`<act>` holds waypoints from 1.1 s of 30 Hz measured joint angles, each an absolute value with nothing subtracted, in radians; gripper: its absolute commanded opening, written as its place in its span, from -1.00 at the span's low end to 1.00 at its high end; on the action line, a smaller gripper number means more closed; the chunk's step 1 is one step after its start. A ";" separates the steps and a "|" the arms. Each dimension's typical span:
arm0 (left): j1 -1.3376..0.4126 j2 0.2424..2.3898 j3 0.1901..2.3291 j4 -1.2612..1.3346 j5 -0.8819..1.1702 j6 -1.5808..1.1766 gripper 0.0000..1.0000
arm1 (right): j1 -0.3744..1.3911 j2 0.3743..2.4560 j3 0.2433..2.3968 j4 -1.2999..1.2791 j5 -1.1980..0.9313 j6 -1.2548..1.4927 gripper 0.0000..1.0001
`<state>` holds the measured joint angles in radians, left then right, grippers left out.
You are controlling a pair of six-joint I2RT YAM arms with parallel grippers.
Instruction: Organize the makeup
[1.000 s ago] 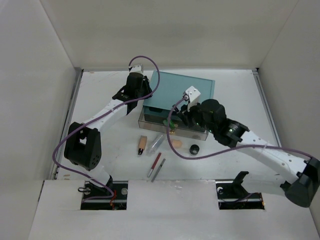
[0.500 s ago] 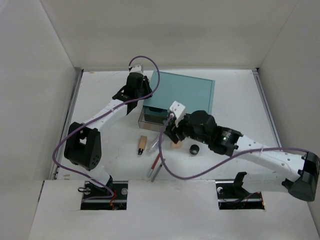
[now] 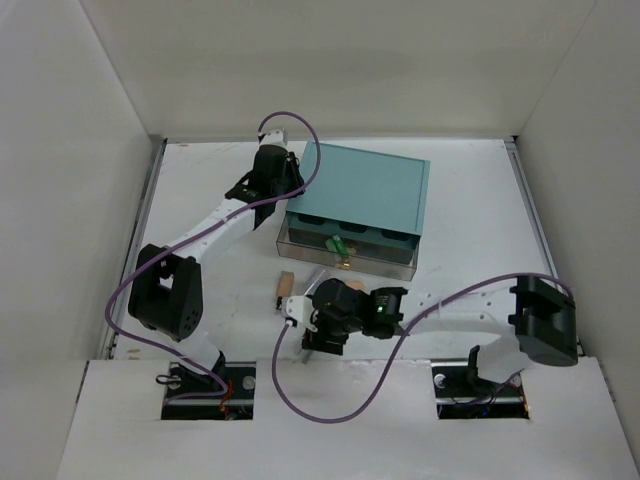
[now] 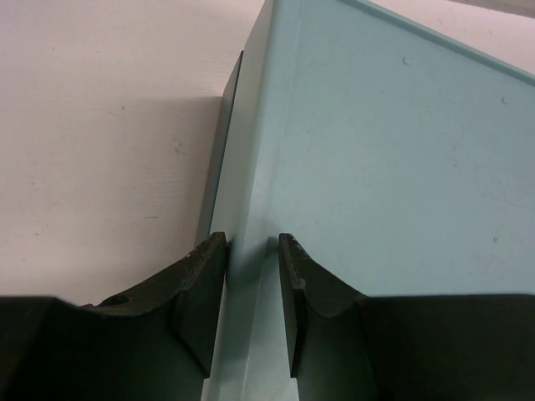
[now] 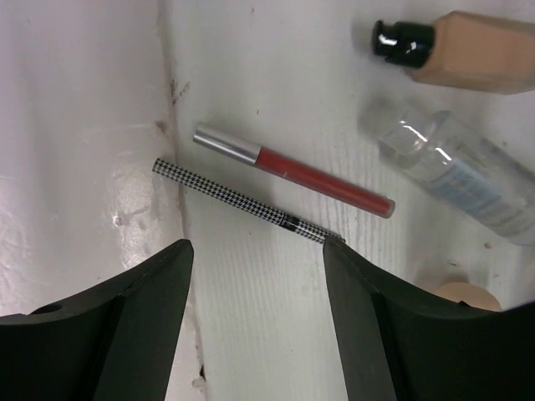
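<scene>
The makeup lies in front of the teal box (image 3: 365, 188). In the right wrist view I see a red pencil (image 5: 322, 179), a grey checked pencil (image 5: 249, 205), a tan tube (image 5: 472, 52), a clear tube (image 5: 458, 174) and the edge of a peach sponge (image 5: 465, 295). My right gripper (image 5: 257, 248) (image 3: 322, 328) hovers open just over the pencils, holding nothing. A green tube (image 3: 337, 243) lies in the clear drawer (image 3: 385, 262). My left gripper (image 4: 251, 242) (image 3: 272, 182) is closed down narrowly astride the box's back left edge.
White walls enclose the table on three sides. The tan tube (image 3: 285, 288) lies left of my right arm, which covers part of the clear tube and the area beside the sponge. The drawer stands pulled out toward the arms.
My right gripper left the drawer, swung toward the table's near edge over the pencils, and opened. A green tube now lies in the drawer. The left arm has not moved.
</scene>
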<state>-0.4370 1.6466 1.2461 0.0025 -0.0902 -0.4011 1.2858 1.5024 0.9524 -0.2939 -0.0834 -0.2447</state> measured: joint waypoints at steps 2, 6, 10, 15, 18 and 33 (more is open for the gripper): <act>-0.437 1.647 1.246 0.002 -0.091 -0.401 -0.44 | 1.291 1.538 0.953 -0.292 -0.080 -0.265 0.41; -0.437 1.646 1.246 0.002 -0.091 -0.400 -0.44 | 1.297 1.620 0.960 -0.283 -0.072 -0.299 0.41; -0.437 1.646 1.246 0.002 -0.091 -0.400 -0.44 | 1.299 1.686 0.976 -0.274 -0.060 -0.320 0.41; -0.437 1.646 1.246 0.001 -0.092 -0.400 -0.44 | 1.299 1.731 0.999 -0.247 -0.052 -0.330 0.37; -0.437 1.646 1.246 0.001 -0.093 -0.401 -0.44 | 1.298 1.748 1.009 -0.229 -0.053 -0.330 0.23; -0.435 1.646 1.246 0.000 -0.090 -0.400 -0.44 | 1.282 1.767 1.020 -0.237 -0.181 -0.274 -0.75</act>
